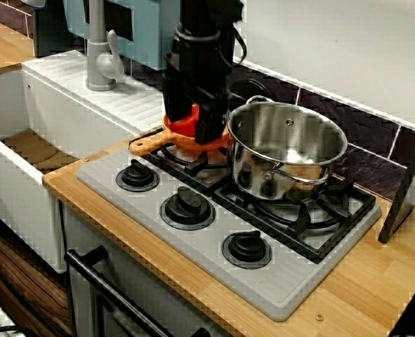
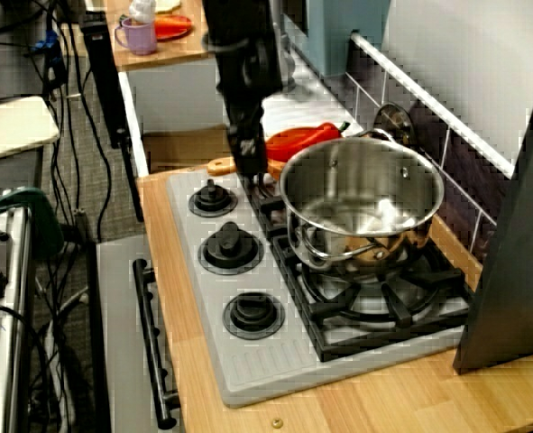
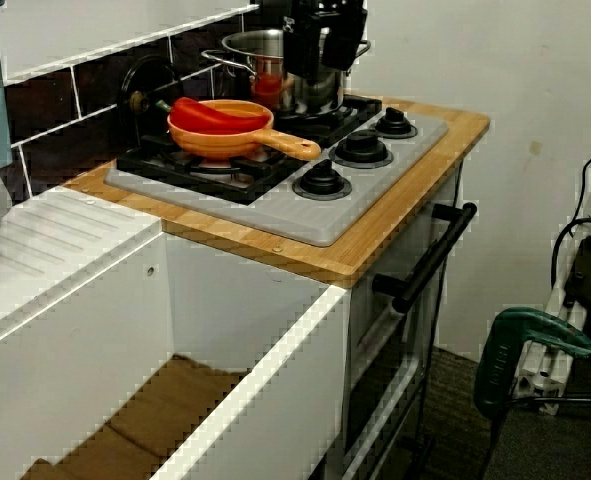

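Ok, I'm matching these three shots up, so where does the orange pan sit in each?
View facing the tiled wall: orange pan centre-left, on the left burner, beside the steel pot.
View along the hob from the pot's end: orange pan upper centre, just beyond the steel pot.
View from the sink side: orange pan upper left of centre, nearer than the steel pot.
Shared landmark: the steel pot.

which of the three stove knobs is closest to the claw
The middle knob, just in front of and below the claw; the other two lie farther away, one on each side.
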